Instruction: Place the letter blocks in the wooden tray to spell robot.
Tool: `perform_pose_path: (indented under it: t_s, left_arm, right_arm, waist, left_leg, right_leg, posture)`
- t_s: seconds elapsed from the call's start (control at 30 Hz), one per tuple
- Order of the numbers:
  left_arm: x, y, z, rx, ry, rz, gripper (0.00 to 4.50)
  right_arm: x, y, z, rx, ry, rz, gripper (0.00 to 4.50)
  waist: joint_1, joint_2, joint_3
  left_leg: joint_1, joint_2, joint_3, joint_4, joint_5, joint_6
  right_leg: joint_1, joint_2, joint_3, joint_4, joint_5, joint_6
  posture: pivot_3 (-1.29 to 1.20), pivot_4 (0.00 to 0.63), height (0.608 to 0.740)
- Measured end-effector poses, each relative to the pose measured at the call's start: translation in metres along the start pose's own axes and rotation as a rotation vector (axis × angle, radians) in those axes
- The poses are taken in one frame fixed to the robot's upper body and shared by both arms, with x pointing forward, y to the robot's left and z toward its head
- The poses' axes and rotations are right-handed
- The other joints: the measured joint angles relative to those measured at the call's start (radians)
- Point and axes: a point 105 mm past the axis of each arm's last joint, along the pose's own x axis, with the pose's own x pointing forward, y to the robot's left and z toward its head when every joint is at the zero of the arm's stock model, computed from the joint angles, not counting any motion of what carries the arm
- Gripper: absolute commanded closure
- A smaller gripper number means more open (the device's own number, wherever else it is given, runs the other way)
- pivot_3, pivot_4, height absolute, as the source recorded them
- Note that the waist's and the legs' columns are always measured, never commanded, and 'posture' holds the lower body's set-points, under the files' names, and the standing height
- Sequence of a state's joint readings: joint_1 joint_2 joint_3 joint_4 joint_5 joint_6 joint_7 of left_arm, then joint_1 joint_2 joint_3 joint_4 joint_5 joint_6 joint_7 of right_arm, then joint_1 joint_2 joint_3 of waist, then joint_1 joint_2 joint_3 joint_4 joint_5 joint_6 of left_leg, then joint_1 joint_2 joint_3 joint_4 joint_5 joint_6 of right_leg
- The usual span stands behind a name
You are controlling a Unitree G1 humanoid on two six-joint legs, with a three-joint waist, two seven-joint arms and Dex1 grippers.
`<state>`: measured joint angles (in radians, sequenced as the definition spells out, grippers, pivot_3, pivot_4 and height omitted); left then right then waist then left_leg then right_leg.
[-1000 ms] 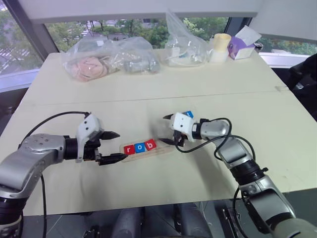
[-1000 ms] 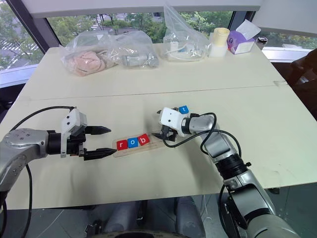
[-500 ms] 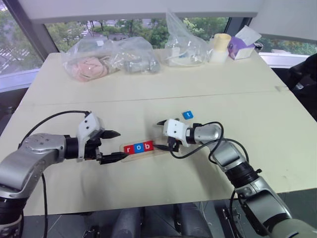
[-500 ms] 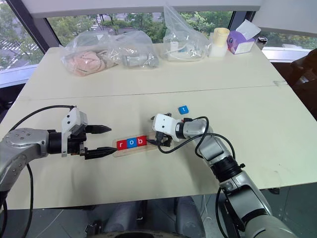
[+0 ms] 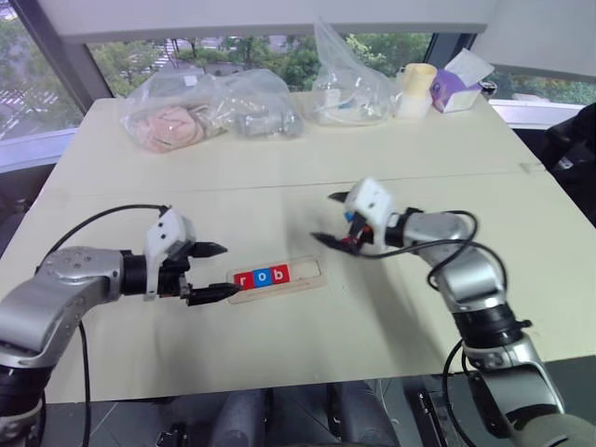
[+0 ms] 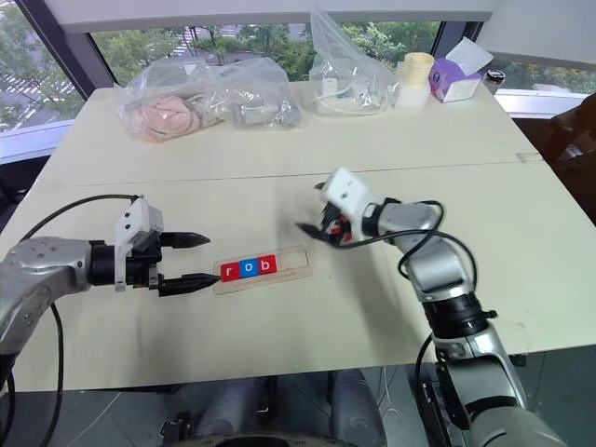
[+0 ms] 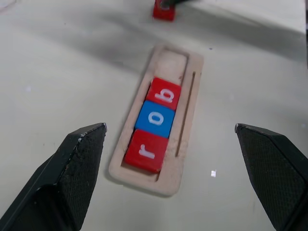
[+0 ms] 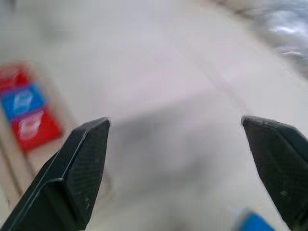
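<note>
Fingers of your right gripper (image 5: 324, 217) stand wide apart with nothing between them, and it hangs above the table (image 5: 279, 354) just past the tray's bare end. Your left gripper (image 5: 226, 270) is equally spread and empty, hovering low at the other end of the wooden tray (image 5: 312, 270), beside the "r". Count what you have: one tray, lying near the table's front edge between your two arms, and five letter blocks. Three are seated side by side, a red "r" (image 7: 146, 150), a blue "o" (image 7: 155, 119) and a red "b" (image 7: 164, 93), which leaves two slots bare. Two tiles lie loose under the right gripper: a red one (image 7: 164, 10), its letter unreadable here, and a blue one (image 8: 252, 222). You are likely at the fourth letter, so the next move calls for lowering the right gripper over the red tile, presumably the second "o", pinching its edges, then seating it flat against the "b".
</note>
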<state>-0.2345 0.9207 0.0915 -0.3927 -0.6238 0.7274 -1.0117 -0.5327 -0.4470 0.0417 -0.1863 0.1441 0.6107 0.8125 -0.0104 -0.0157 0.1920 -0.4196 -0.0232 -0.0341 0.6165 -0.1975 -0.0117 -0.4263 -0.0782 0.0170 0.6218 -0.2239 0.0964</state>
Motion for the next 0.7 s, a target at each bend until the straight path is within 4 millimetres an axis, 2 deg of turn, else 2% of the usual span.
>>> perform_pose_path:
  t_s: [0.07, 0.13, 0.27, 0.37, 0.6, 0.7]
  left_arm:
    - [0.005, 0.001, 0.009, 0.021, -0.041, -0.007, 0.00]
    - [0.015, -0.002, 0.016, 0.033, -0.080, -0.027, 0.00]
    - [0.029, -0.004, 0.020, 0.071, -0.100, -0.038, 0.00]
    - [0.034, -0.005, 0.020, 0.086, -0.094, -0.055, 0.00]
    - [0.035, -0.003, 0.020, 0.089, -0.090, -0.061, 0.00]
    - [0.035, -0.003, 0.018, 0.086, -0.084, -0.062, 0.00]
  right_arm:
    - [-0.012, -0.005, -0.005, 0.128, 0.008, -0.090, 0.05]
    - [-0.019, -0.003, -0.024, 0.252, 0.075, -0.172, 0.05]
    - [-0.020, 0.004, -0.052, 0.409, 0.198, -0.310, 0.05]
    - [-0.014, 0.007, -0.061, 0.427, 0.244, -0.386, 0.05]
    - [-0.004, 0.018, -0.080, 0.409, 0.333, -0.433, 0.05]
    - [-0.004, 0.018, -0.081, 0.376, 0.342, -0.436, 0.05]
  waist:
    - [0.000, 0.000, 0.000]
    - [-0.001, 0.000, 0.000]
    - [-0.009, 0.000, 0.000]
    - [-0.007, 0.000, 0.000]
    - [-0.005, 0.000, 0.000]
    - [-0.007, 0.000, 0.000]
  left_leg:
    - [0.000, 0.000, 0.000, 0.000, 0.000, 0.000]
    - [0.000, 0.000, 0.000, 0.000, 0.000, 0.000]
    - [0.000, 0.000, 0.001, 0.000, 0.000, 0.000]
    - [0.000, 0.000, 0.001, -0.001, 0.000, 0.000]
    - [0.000, 0.000, 0.001, 0.000, 0.000, 0.000]
    - [0.000, 0.000, 0.001, 0.000, 0.000, 0.000]
  right_leg:
    - [0.000, 0.000, 0.000, 0.000, 0.000, 0.000]
    - [0.000, 0.000, 0.000, 0.000, 0.000, 0.000]
    - [-0.001, 0.000, 0.001, 0.001, 0.000, 0.000]
    - [-0.001, 0.001, 0.001, 0.001, 0.000, 0.000]
    - [-0.001, 0.000, 0.001, 0.000, 0.000, 0.000]
    - [-0.001, 0.000, 0.001, 0.000, 0.000, 0.000]
  posture:
    - [0.00, 0.150, 0.740]
    - [0.00, 0.150, 0.740]
    - [0.00, 0.150, 0.740]
    - [0.00, 0.150, 0.740]
    - [0.00, 0.150, 0.740]
    - [0.00, 0.150, 0.740]
